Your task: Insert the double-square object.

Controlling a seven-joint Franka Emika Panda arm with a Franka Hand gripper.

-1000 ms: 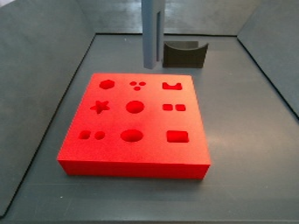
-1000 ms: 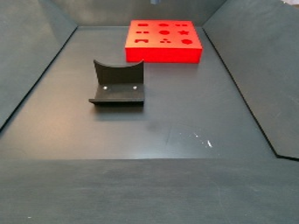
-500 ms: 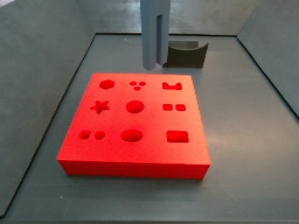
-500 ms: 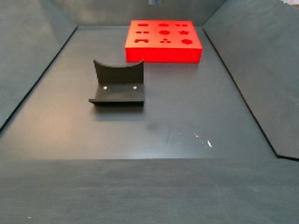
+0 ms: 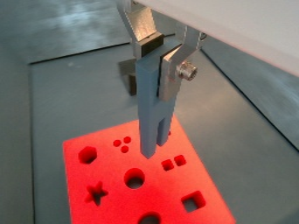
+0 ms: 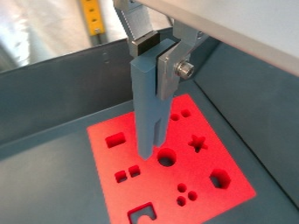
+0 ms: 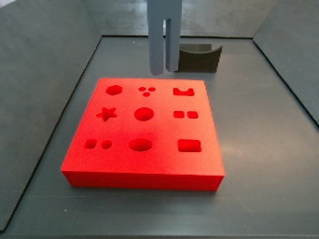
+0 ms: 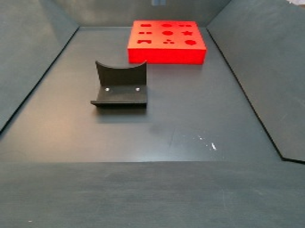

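Change: my hand has turned the bar in place since the earlier frames; in a side view the bar hangs in the same spot above the far edge of the red board (image 7: 145, 131).
Left, fixture: dark L-shaped fixture (image 8: 119, 85) on the bench (image 8: 167, 134), well apart from the board.
Centre, my hand: my hand (image 5: 159, 61) is closed on the double-square object (image 5: 153, 101), silver fingers (image 6: 187, 59) clamping its upper end.
Key relation: the object's long axis is upright, prongs down, hovering clear above the board; the double-square holes (image 7: 186, 114) lie below and toward the board's right side.
Writing: no readable labels; a yellow strip (image 6: 93, 17) has marks too small to read.
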